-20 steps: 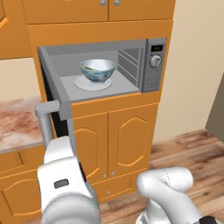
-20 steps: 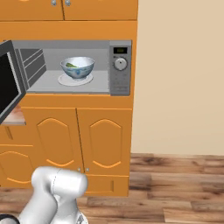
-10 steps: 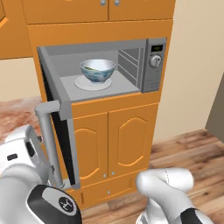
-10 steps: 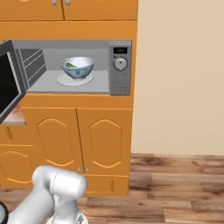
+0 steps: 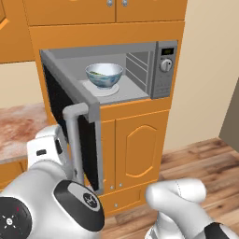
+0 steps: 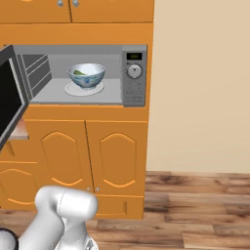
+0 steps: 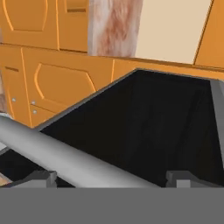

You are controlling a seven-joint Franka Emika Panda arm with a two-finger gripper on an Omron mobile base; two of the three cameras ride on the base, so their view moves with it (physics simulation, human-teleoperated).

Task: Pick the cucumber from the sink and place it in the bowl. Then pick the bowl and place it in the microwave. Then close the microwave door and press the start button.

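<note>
The microwave [image 5: 161, 70] [image 6: 133, 73] stands open in the orange cabinetry. Inside it the bowl [image 5: 104, 75] [image 6: 87, 75] rests on the white turntable, with the dark-green cucumber [image 6: 79, 72] lying in it. The microwave door [image 5: 58, 102] [image 6: 10, 97] hangs out to the left. Its black glass [image 7: 144, 122] is close in front of my hand, and its silver bar handle [image 5: 74, 140] [image 7: 52, 153] crosses between my fingertips. My gripper [image 7: 111, 179] is open, holding nothing. My white wrist [image 5: 46, 149] sits just left of the handle, on the door's outer side. The sink is out of view.
Orange cabinet doors [image 5: 137, 144] [image 6: 73, 151] run below the microwave. A marbled counter [image 5: 16, 128] lies to the left. A bare beige wall [image 6: 200, 88] and a wood floor [image 6: 195, 210] are to the right. The control panel with its dial [image 5: 166, 65] is on the microwave's right side.
My arm has swung down and left until the hand is behind the door by its handle. The door has turned a little toward the microwave. The bowl has not moved.
</note>
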